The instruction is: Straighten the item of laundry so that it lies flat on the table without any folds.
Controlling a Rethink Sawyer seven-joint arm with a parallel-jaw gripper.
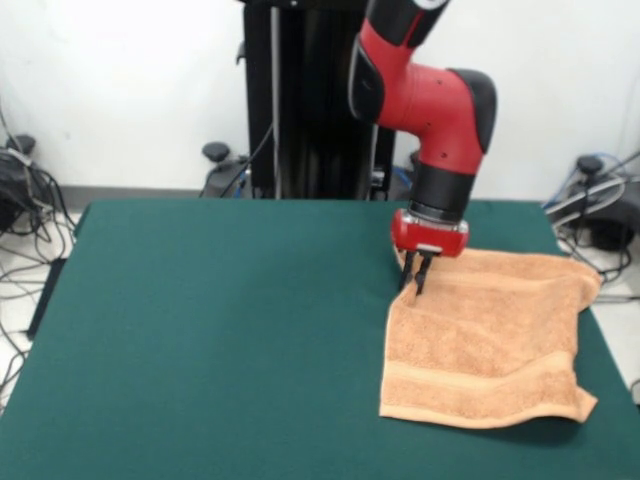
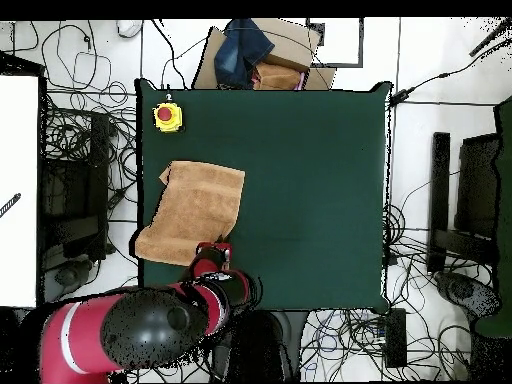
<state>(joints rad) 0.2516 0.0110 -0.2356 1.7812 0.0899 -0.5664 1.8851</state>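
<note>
The orange-tan towel [image 1: 490,340] lies spread on the right side of the green table [image 1: 230,330], with a woven band near its front edge. Its right edge is wavy and reaches the table's side. My gripper [image 1: 415,278] points straight down at the towel's far left corner, fingers close together and pinching the cloth there. In the overhead view the towel [image 2: 195,210] lies at the table's [image 2: 300,180] left side. The gripper [image 2: 212,250] is at the towel's lower edge, mostly hidden under the red arm.
A yellow box with a red button [image 2: 167,116] sits on the table's corner beyond the towel. A cardboard box with blue cloth [image 2: 250,55] stands off the table. Cables lie on the floor all around. The robot's black pedestal [image 1: 310,100] is behind the table.
</note>
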